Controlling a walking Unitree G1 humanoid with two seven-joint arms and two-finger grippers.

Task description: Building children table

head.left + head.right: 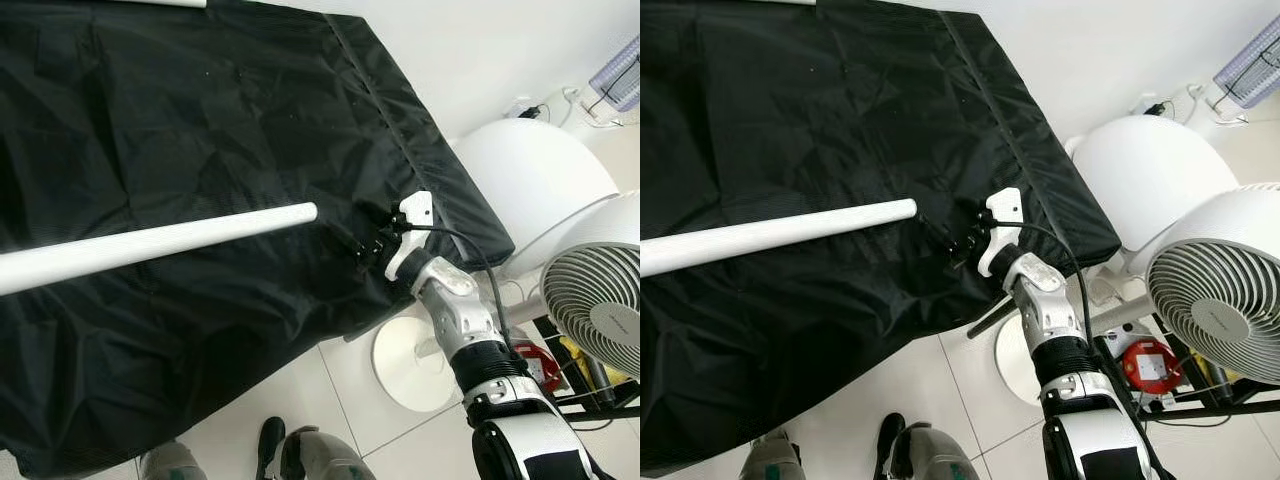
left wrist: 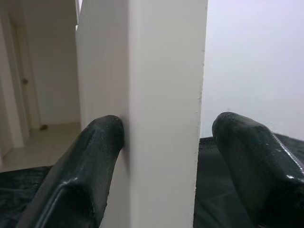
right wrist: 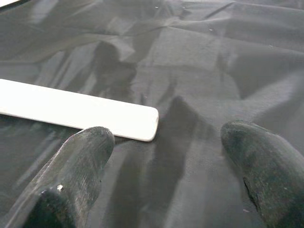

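A long white table leg (image 1: 160,243) reaches in from the left, and its free end (image 1: 308,211) hangs over a black cloth (image 1: 200,120) spread across a broad surface. In the left wrist view my left gripper (image 2: 166,156) is open around an upright white piece (image 2: 161,118), with one black finger (image 2: 90,161) pressed against its side. My right gripper (image 1: 368,248) hovers low over the cloth just right of the leg's end. Its two fingers stand wide open and empty (image 3: 161,180), and the leg's end (image 3: 137,121) lies ahead of the left finger (image 3: 76,171).
A white domed object (image 1: 530,170) and a white grille fan (image 1: 600,300) stand close on the right. A round white base (image 1: 410,365) sits on the tiled floor below the cloth's edge. Cables and a red item (image 1: 535,365) lie beside it. My feet (image 1: 300,455) are at the bottom.
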